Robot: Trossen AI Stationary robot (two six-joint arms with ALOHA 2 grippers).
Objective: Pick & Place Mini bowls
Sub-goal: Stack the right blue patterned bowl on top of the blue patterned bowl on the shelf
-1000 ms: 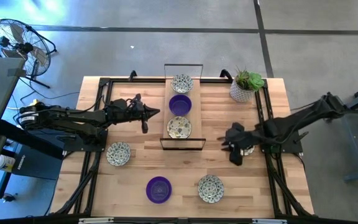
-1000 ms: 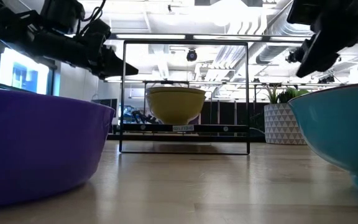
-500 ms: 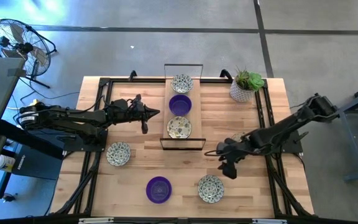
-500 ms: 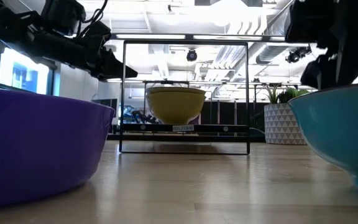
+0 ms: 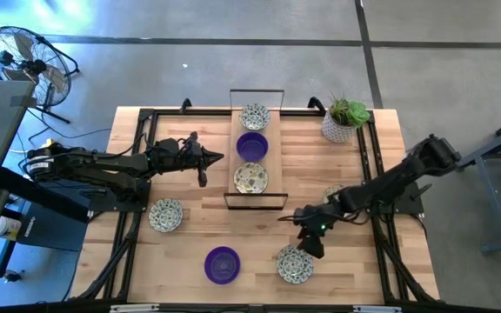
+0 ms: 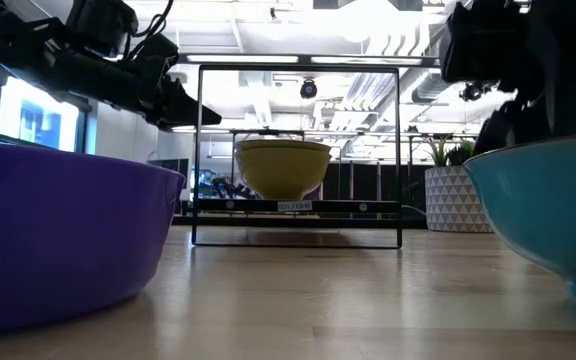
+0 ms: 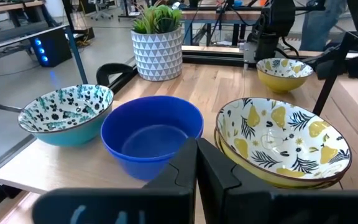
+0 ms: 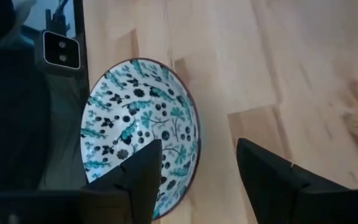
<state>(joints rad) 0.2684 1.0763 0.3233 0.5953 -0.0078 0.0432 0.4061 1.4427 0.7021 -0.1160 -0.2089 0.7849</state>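
Observation:
Four mini bowls stand in a row on the wire-framed shelf (image 5: 276,158) at the table's middle: a speckled one (image 5: 255,116), a purple one (image 5: 251,145) and two patterned ones stacked. A speckled bowl (image 5: 165,214), a purple bowl (image 5: 222,264) and another speckled bowl (image 5: 294,264) rest on the tabletop. My right gripper (image 5: 308,242) hangs open, tipped down, just over the far rim of that last bowl (image 8: 142,134); one finger (image 8: 138,177) is above its inside, the other (image 8: 266,180) beyond the rim. My left gripper (image 5: 221,157) waits shut, left of the shelf.
A white pot with a green plant (image 5: 343,118) stands at the far right corner. A further bowl (image 5: 333,192) shows partly behind my right arm. Black rails (image 5: 129,217) run along the table's left and right sides. Bare wood lies between the near bowls and the shelf.
My right gripper has gone toward the table's near edge and to the left, sinking and tipping downward, from beside the bowl at the right rail to just above the near right speckled bowl. My left arm has kept still.

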